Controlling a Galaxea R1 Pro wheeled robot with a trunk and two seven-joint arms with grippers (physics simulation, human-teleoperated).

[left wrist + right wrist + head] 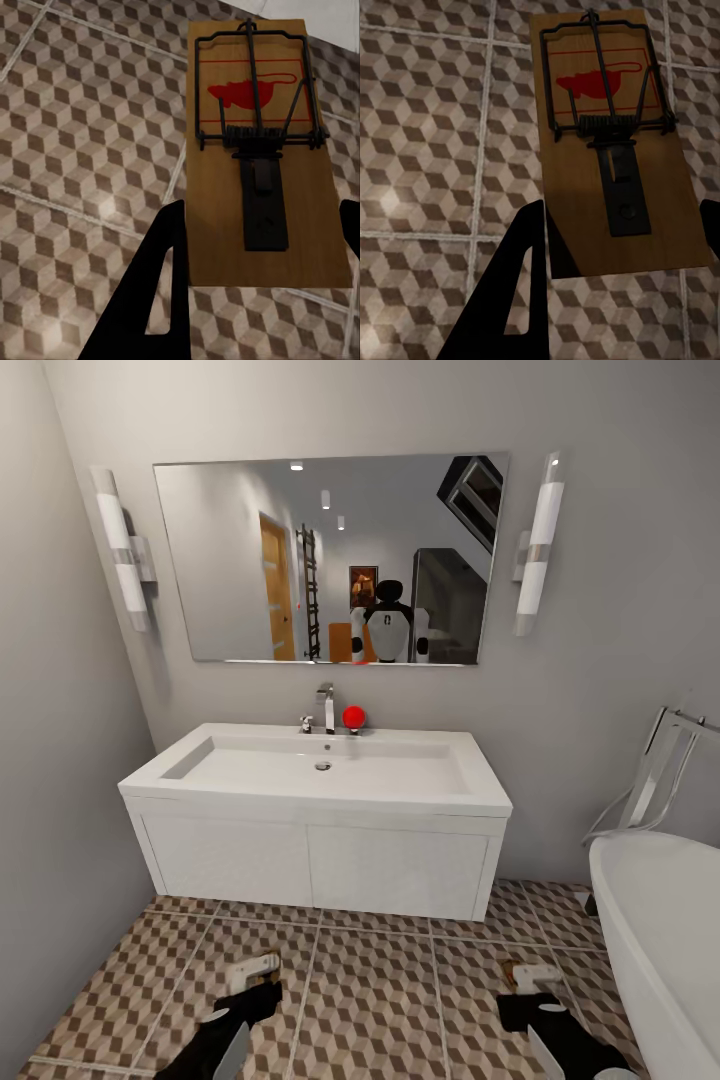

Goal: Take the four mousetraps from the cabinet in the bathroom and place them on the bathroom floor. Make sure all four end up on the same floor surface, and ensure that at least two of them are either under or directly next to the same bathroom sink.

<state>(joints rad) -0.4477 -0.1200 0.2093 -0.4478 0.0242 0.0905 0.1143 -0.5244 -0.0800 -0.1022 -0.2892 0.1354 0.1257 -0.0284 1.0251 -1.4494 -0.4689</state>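
Mousetraps are held in both grippers, low over the bathroom floor (370, 1000) in front of the white sink unit (315, 830). In the head view the left gripper (255, 978) is seen before the unit's left half, with a pale-looking board (252, 966) at its tip; the right gripper (530, 988) is seen just past the unit's right end, close to the white bathtub (660, 930), with a second board (528, 973) at its tip.

In the left wrist view the left mousetrap (262, 150) is seen lying flat between the two dark fingers (161, 292), which are spread to the board's width and set against its long edges. The wooden board carries a dark wire frame, a spring and a red mouse print. In the right wrist view the right mousetrap (611, 142) is gripped in the same way between the fingers (517, 292), narrowed onto its sides, with the cube-patterned tiles seen beneath it.
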